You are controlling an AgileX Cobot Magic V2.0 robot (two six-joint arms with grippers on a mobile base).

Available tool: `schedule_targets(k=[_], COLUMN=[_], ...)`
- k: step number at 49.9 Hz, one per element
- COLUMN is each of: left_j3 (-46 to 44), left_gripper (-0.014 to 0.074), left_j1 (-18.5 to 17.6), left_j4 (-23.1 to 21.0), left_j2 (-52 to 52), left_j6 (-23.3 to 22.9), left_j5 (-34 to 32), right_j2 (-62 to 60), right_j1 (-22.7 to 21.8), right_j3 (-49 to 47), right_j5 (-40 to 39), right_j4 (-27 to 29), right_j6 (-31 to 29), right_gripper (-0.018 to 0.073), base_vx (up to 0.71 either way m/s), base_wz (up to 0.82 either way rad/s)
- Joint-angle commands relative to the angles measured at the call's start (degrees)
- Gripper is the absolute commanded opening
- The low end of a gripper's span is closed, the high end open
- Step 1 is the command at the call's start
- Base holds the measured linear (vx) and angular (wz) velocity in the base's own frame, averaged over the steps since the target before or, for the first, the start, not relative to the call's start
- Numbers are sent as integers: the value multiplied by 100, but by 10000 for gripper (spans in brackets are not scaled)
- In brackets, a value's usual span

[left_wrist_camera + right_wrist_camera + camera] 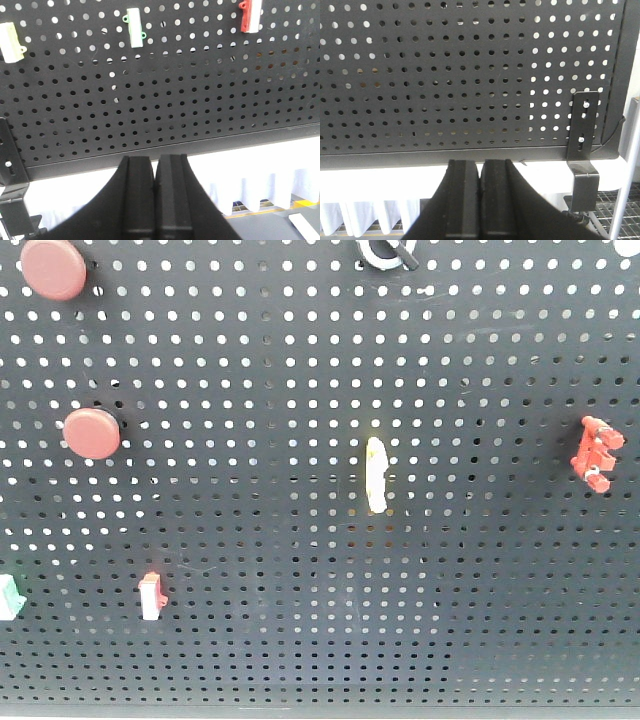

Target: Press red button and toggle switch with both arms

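Cut off, upper left of front view: a round red button [53, 267] on the black perforated metal pegboard [300, 640] is clipped by the top edge.
Second button: another round red button [92, 433] sits whole below it, left of centre.
Cut off, far left edge: a small green and white clip [8, 597] is only partly in frame, low on the board.
Nearby: a small red and white clip [150, 596] hangs just right of it, apart from both buttons.
Centre: a pale yellow upright clip [375, 474] is overexposed and hard to make out.
Toggle switch: the small round toggle switch with white ring and black lever [387, 251] is at the top edge, right of centre, mostly cropped.
Right edge: a red plastic bracket-shaped piece [596, 453]; its detail is blurred.
Open room: the lower band of the board is bare holes down to its bottom edge.
Left gripper [154, 195]: black jaws closed together, holding nothing, below the board's lower edge.
Right gripper [480, 200]: black jaws pressed together, empty, beneath the board's bottom rim, left of a dark metal corner bracket [584, 150].
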Motion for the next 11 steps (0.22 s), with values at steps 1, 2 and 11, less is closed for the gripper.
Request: schedule_targets(k=[1,2,11], left_j3=[194,194,194], left_gripper=[1,1,1], left_j1=[4,4,4], left_j4=[-16,-16,-16], left_j2=[-23,-23,-23], left_j6=[-48,-48,-48], left_j5=[-463,-463,-463], right_j2=[-101,-101,-101], right_j1=[-32,-32,-32], right_j3=[63,63,63], right_j5=[-483,-483,-483], right_j4=[-12,-12,-12], right_j6=[-28,-28,-28], right_gripper=[-3,-3,-3], base_vx=[0,0,0], base_wz=[0,0,0])
